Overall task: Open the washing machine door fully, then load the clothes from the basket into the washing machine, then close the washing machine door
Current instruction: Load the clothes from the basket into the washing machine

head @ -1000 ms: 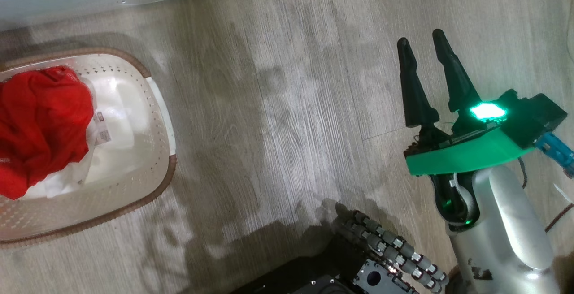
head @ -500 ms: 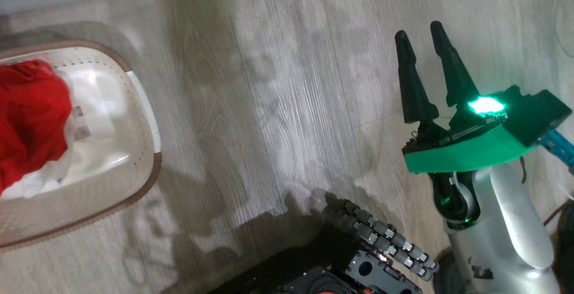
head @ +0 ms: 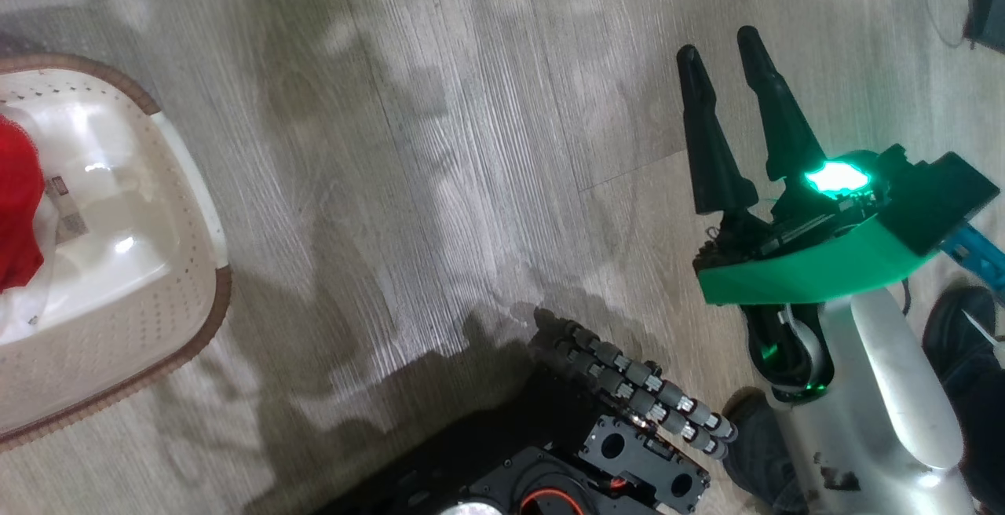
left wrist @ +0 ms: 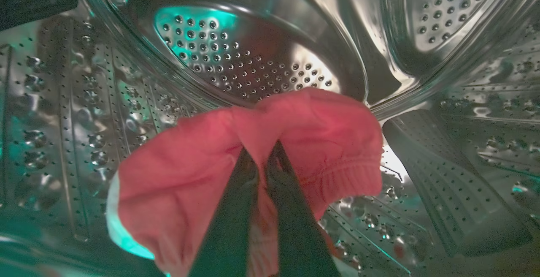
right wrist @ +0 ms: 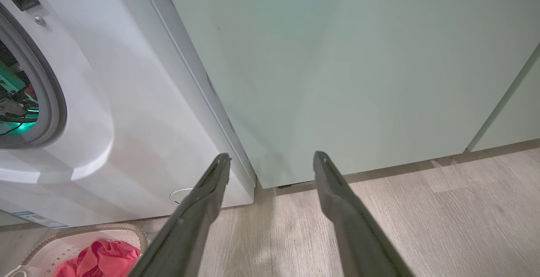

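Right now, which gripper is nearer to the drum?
Left. The left gripper is inside the drum, shut on a red garment. The right gripper is outside the washer, open over the floor, pointing toward the green cabinet.

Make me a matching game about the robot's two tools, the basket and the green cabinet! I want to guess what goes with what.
Things:
1. left tool
2. right tool
3. basket
4. cabinet

Descriptions:
A. pale green, standing beside the white washing machine
B. open, holding nothing, above the floor
C. on the floor, with red clothes lying in it
D. shut on a red garment inside the washing machine

Right pairs: 1-D, 2-B, 3-C, 4-A.
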